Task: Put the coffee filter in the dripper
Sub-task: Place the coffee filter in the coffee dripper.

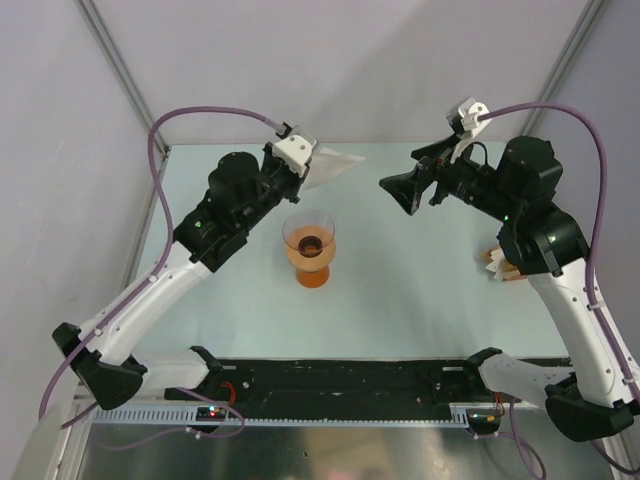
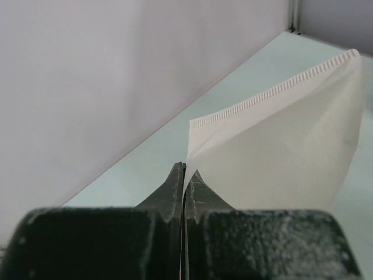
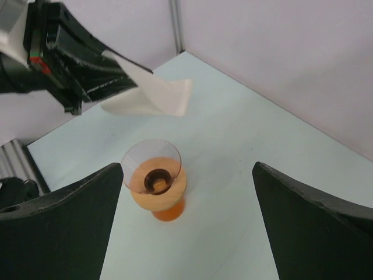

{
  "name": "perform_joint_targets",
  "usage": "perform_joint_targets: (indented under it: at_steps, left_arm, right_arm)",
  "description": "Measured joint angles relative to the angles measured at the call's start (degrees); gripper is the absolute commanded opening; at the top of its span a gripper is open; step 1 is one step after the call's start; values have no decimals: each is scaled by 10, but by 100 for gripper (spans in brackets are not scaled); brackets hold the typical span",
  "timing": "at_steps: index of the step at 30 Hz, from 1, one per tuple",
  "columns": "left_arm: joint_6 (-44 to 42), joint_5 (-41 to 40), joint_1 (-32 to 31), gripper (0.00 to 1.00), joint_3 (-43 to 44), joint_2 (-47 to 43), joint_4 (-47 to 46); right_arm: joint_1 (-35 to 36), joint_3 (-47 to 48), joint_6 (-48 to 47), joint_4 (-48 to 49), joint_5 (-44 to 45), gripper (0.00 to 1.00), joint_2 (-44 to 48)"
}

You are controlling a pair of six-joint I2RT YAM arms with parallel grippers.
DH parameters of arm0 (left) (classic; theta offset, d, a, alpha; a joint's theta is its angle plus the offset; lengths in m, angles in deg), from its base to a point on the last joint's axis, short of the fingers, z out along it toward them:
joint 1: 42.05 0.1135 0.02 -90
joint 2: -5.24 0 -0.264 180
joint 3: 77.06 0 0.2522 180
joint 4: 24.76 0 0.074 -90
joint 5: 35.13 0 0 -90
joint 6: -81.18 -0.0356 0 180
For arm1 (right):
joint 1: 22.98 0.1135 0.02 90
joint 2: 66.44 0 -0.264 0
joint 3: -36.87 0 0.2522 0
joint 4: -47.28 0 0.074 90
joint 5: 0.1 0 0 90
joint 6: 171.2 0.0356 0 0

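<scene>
The coffee filter (image 1: 335, 165) is a thin white paper cone held in the air at the back of the table, behind the dripper. My left gripper (image 1: 304, 166) is shut on its near corner. In the left wrist view the filter (image 2: 280, 146) fans out up and right from the pinched jaws of that gripper (image 2: 185, 172). The dripper (image 1: 309, 246), a clear funnel on a brown collar and orange base, stands upright mid-table with nothing in it. My right gripper (image 1: 393, 192) hangs open to its right, above the table. Its wrist view shows the dripper (image 3: 154, 184) and the filter (image 3: 152, 93) ahead of the gripper (image 3: 187, 195).
A tan-and-white stack of paper fans (image 1: 497, 264) lies at the right, partly hidden behind the right arm. Walls close in the back and left sides. The black rail (image 1: 340, 385) with both arm bases runs along the near edge.
</scene>
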State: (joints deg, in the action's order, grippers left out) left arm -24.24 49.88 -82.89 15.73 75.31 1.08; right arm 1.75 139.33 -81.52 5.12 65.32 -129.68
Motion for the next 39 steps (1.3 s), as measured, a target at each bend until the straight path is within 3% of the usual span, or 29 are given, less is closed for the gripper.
perform_joint_targets:
  at_steps: [8,16,22,31,35,39]
  left_arm:
    - [-71,-68,-45,0,2,8,-8]
    - [-93,-80,-61,0,3,8,-15]
    - [-106,-85,-69,0,3,8,-32]
    - [-106,-94,-70,0,3,8,-43]
    - [-106,-94,-70,0,3,8,-44]
    - [-105,-94,-70,0,3,8,-47]
  right_arm:
    - [116,6,-17,23,133,99,-37]
    - [157,6,-47,61,205,99,-83]
    - [160,12,-36,73,203,99,-90]
    - [138,12,3,68,129,99,-75]
    - [146,19,3,67,149,99,-75]
    - [165,22,-4,68,196,92,-85]
